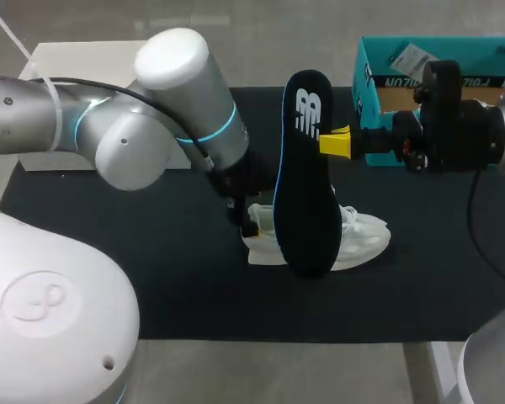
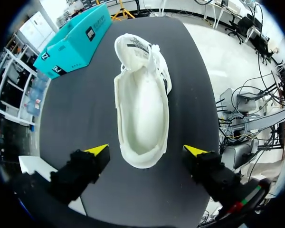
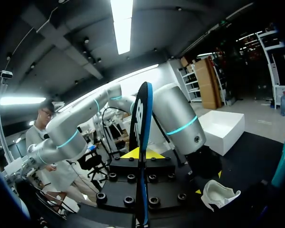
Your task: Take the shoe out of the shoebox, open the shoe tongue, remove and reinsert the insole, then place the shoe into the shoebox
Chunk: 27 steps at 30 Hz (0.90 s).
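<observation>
Centre frame, the right claw pinches the black insole upright over the white shoe, which lies mid-way across the black surface, well clear of its edges. The left claw gapes wide astride the heel. The teal shoebox sits upper right.

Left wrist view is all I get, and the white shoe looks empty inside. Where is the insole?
Observer: The right hand has it. The dark insole is pinched between its fingers.
Operator: Is it lying flat?
Observer: No, it is held upright, on end, above the table.
Operator: Is the shoebox open?
Observer: Yes. The head view shows the teal shoebox open on top.
</observation>
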Each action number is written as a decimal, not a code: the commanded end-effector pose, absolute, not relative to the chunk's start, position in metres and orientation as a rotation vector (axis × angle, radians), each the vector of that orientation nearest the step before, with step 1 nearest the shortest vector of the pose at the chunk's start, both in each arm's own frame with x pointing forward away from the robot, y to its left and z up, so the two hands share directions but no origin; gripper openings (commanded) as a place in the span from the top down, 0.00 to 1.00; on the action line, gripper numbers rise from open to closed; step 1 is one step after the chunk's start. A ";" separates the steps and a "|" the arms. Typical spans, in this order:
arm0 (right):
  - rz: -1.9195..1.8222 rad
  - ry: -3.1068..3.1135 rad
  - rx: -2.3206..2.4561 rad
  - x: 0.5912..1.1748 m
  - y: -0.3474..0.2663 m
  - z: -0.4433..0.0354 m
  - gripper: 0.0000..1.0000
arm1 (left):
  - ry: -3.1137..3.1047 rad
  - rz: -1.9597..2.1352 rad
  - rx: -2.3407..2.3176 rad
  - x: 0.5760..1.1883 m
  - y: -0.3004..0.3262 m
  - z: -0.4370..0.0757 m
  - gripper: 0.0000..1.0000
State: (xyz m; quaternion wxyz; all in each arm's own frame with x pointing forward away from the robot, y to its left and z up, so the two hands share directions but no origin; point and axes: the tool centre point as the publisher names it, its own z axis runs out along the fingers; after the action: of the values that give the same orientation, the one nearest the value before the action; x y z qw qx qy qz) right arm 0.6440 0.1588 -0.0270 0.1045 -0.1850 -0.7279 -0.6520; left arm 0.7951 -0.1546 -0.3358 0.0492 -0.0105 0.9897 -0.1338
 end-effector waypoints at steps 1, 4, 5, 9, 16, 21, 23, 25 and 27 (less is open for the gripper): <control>-1.923 -2.146 -0.548 0.644 0.160 -0.028 1.00 | 3.039 -0.214 -0.052 0.798 -0.155 -0.333 0.00; -1.923 -2.146 -0.548 0.644 0.160 -0.028 1.00 | 3.037 -0.198 -0.067 0.798 -0.155 -0.333 0.00; -1.923 -2.146 -0.548 0.644 0.160 -0.028 1.00 | 3.033 -0.178 -0.080 0.798 -0.154 -0.333 0.00; -1.923 -2.146 -0.548 0.644 0.160 -0.028 1.00 | 3.036 -0.186 -0.079 0.796 -0.154 -0.334 0.00; -1.923 -2.146 -0.548 0.644 0.160 -0.028 1.00 | 3.036 -0.186 -0.079 0.796 -0.154 -0.334 0.00; -1.923 -2.146 -0.548 0.644 0.160 -0.028 1.00 | 3.036 -0.186 -0.079 0.796 -0.154 -0.334 0.00; -1.923 -2.146 -0.548 0.644 0.160 -0.028 1.00 | 3.036 -0.186 -0.079 0.796 -0.154 -0.334 0.00; -1.923 -2.146 -0.548 0.644 0.160 -0.028 1.00 | 3.036 -0.186 -0.079 0.796 -0.154 -0.334 0.00; -1.923 -2.146 -0.548 0.644 0.160 -0.028 1.00 | 3.036 -0.186 -0.079 0.796 -0.154 -0.334 0.00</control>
State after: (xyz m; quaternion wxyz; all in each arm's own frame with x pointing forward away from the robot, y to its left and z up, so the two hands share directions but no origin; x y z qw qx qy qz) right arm 0.6440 0.1588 -0.0270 0.1046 -0.1850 -0.7278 -0.6520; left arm 0.7967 -0.1550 -0.3347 0.0481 -0.0261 0.9966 -0.0608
